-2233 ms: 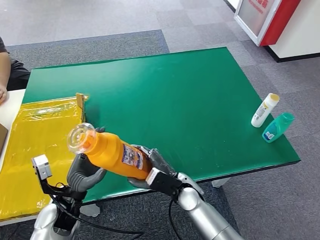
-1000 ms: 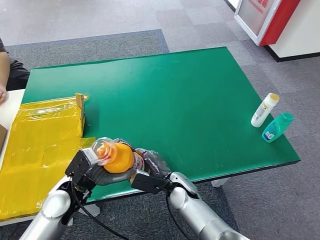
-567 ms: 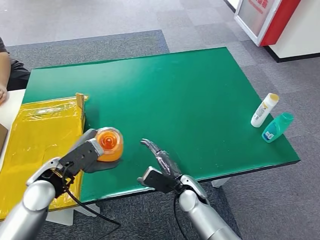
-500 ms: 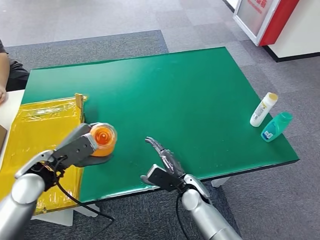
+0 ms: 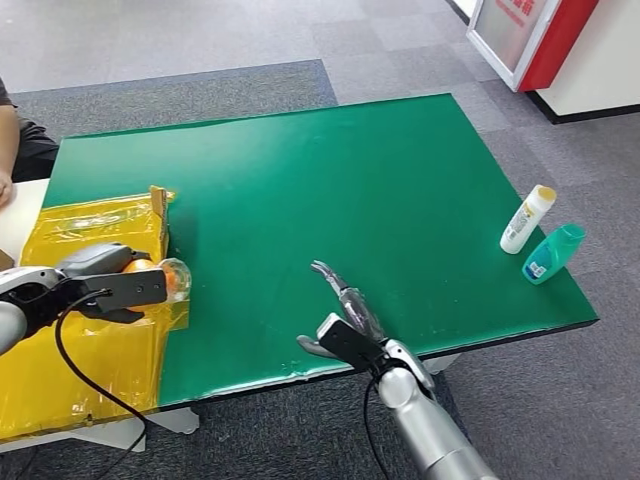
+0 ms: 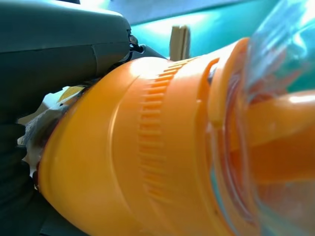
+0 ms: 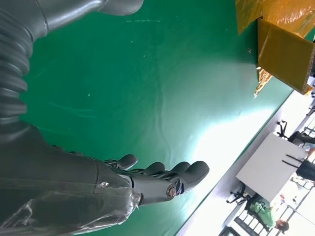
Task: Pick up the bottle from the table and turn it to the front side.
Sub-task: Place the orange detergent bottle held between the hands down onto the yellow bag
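Green table [image 5: 340, 190]: white bottle with yellow cap [image 5: 527, 219] and teal bottle [image 5: 555, 252] stand side by side near its right edge. Yellow plastic sheet [image 5: 83, 350] covers the left end; cardboard piece [image 5: 159, 210] stands there.

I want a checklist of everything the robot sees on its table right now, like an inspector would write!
Surface: green table, with a yellow plastic sheet over its left end.
Job's things: orange bottle with a clear cap, lying sideways in the left robot hand above the yellow sheet.
Clutter: white bottle and teal bottle standing near the table's right edge; a cardboard piece standing at the yellow sheet's edge.
Robot hands: left holds the orange bottle; right robot hand is empty, fingers apart, over the table's near edge.
Cables: black cable looping below the left arm.
Surroundings: grey carpet floor; a person's arm at far left; red and white unit at top right.
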